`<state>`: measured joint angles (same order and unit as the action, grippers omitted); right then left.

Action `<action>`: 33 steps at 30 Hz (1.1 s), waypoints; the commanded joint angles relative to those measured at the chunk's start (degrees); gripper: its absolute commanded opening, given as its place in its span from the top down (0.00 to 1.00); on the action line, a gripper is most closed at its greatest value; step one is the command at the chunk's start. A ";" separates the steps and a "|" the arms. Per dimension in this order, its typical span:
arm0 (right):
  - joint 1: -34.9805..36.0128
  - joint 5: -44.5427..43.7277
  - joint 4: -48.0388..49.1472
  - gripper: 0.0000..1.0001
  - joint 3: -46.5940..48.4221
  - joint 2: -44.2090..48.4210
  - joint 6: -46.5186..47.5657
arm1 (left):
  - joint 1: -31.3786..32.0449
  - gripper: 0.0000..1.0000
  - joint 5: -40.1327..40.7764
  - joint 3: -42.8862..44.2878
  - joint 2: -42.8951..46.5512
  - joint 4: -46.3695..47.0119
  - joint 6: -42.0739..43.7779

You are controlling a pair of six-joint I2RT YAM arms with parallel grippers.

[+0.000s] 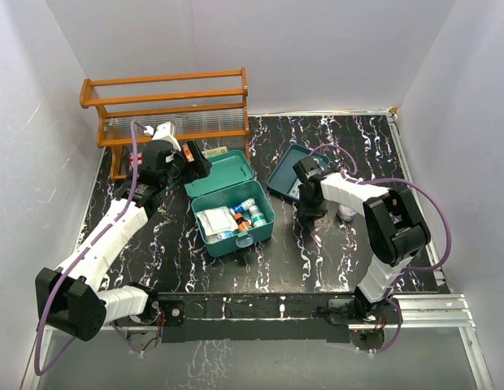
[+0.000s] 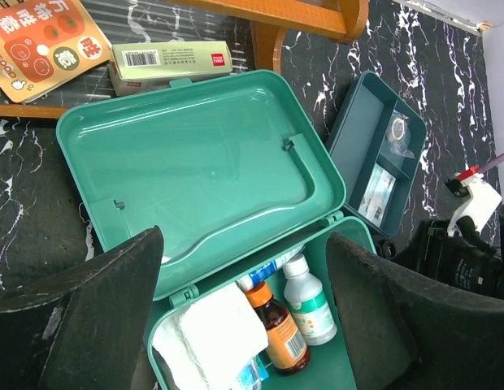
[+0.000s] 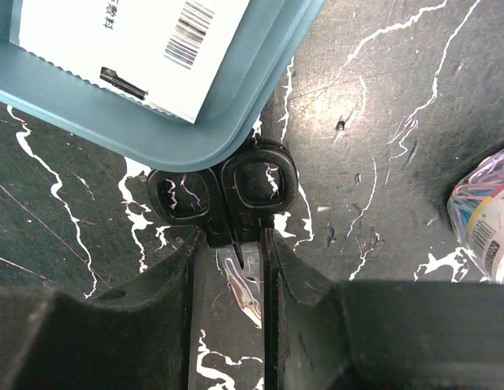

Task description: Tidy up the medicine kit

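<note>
**A:** What sits closest to the lens?

**B:** The two dark fingers (image 3: 97, 341) of the right jaws, low over the black marbled tabletop (image 1: 317, 260). They straddle a pair of black-handled scissors (image 3: 228, 227) just behind the handle loops. The gap is narrow. One finger looks to touch the blade, and a sliver of tabletop shows beside the other. Whether they truly grip, I cannot tell.

**A:** How do the scissors lie?

**B:** Flat on the tabletop, with the loops touching the rounded corner of the blue-teal tray (image 3: 114, 122). A white box with a barcode (image 3: 138, 49) rests in that tray. A clear tub of coloured bands lies near, at the right edge of the right wrist view.

**A:** And the left jaws?

**B:** Spread wide and holding nothing. Their fingers (image 2: 89, 309) hang above the medicine kit (image 1: 228, 244).

**A:** Where is the kit?

**B:** In the middle of the tabletop, between the two arms, with its lid thrown back toward the wooden rack (image 1: 167, 101). The tray sits just beside it on the right.

**A:** What is inside?

**B:** A brown bottle with an orange cap (image 2: 276, 329), a white bottle (image 2: 307, 305) touching it, and a folded white cloth (image 2: 211, 341) to their left.

**A:** Anything on the rack?

**B:** A pale green carton (image 2: 167, 61) and an orange packet (image 2: 41, 41) lie on its lower shelf, just behind the lid.
</note>
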<state>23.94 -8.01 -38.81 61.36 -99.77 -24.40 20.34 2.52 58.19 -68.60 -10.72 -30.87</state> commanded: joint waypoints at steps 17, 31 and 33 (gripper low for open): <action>0.01 -6.50 6.15 0.84 -3.03 11.85 -6.36 | -0.38 0.20 0.29 1.76 0.82 -0.25 0.20; -0.06 -8.44 9.55 0.84 13.69 6.78 -14.17 | -0.33 0.20 0.79 2.68 0.26 -0.73 1.14; -0.06 -8.57 9.63 0.84 17.39 4.33 -16.82 | -0.37 0.20 1.05 2.88 0.31 -0.77 1.29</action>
<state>23.99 -14.44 -33.28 71.09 -92.16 -35.20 20.34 2.61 58.52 -68.90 -10.96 -30.59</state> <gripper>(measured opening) 0.253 0.798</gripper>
